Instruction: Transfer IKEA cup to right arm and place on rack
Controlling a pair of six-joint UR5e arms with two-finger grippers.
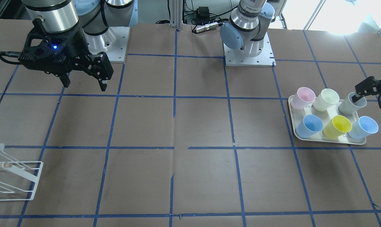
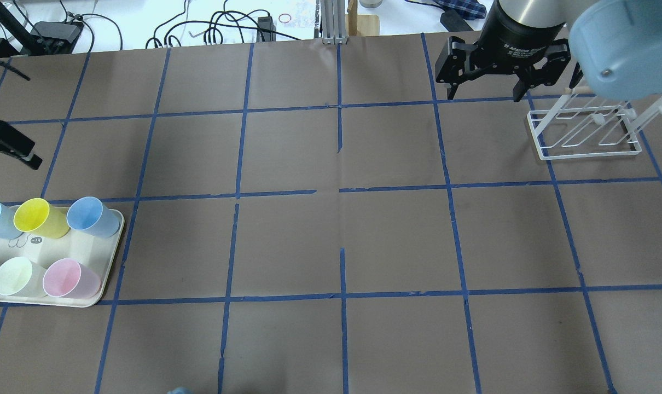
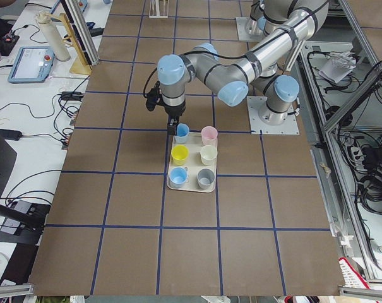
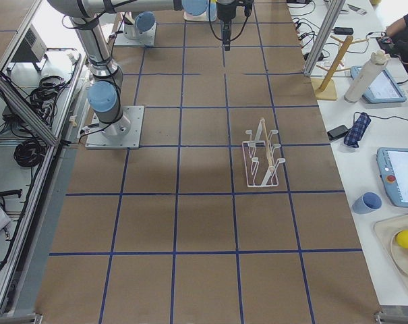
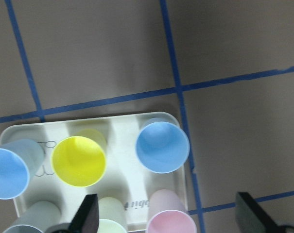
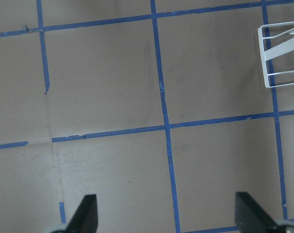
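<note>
The IKEA cup (image 1: 351, 106), pale grey, stands upright in a corner of the cream tray (image 1: 292, 121). It also shows at the bottom left of the left wrist view (image 5: 32, 219). My left gripper (image 1: 368, 94) hangs open and empty above the tray, with both fingers apart in its wrist view. My right gripper (image 1: 85, 85) is open and empty, high over the table near its base. The white wire rack (image 2: 585, 134) stands on the table well in front of and below the right gripper (image 2: 484, 96). One corner of the rack (image 6: 283, 53) shows in the right wrist view.
The tray also holds two light blue cups (image 5: 162, 147), a yellow cup (image 5: 78, 160), a pink cup (image 1: 304, 97) and a pale yellow-green cup (image 1: 326, 99). Brown table paper with blue tape lines lies between tray and rack. The arm bases (image 1: 248, 53) stand at the robot's edge.
</note>
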